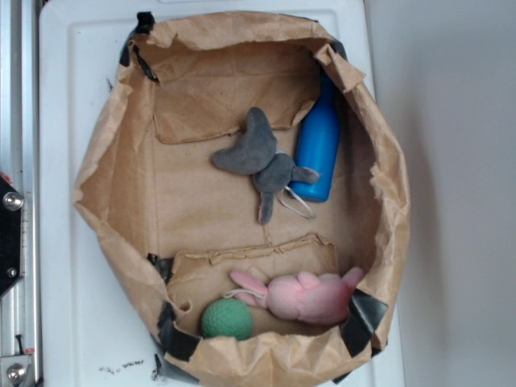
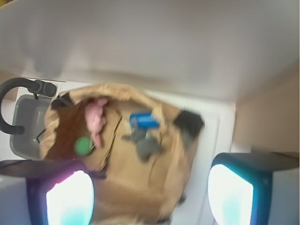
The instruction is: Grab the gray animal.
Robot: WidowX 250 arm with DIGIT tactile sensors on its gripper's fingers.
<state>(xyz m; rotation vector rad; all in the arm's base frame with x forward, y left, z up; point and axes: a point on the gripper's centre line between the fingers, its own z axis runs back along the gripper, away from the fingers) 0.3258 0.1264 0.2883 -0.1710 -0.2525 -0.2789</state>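
Observation:
The gray animal [image 1: 262,159] lies flat in the middle of a brown paper bin [image 1: 113,161], its thin tail and white string loop toward the front. In the blurred wrist view the gray animal [image 2: 144,143] appears far below, well ahead of my gripper [image 2: 150,197]. The gripper is open, its two glowing pads [image 2: 70,199] spread wide with nothing between them. The gripper does not show in the exterior view.
A blue bottle [image 1: 318,145] lies right beside the gray animal. A pink plush bunny [image 1: 302,296] and a green ball [image 1: 226,319] rest at the bin's front. The bin has tall crumpled walls and sits on a white tray [image 1: 64,274].

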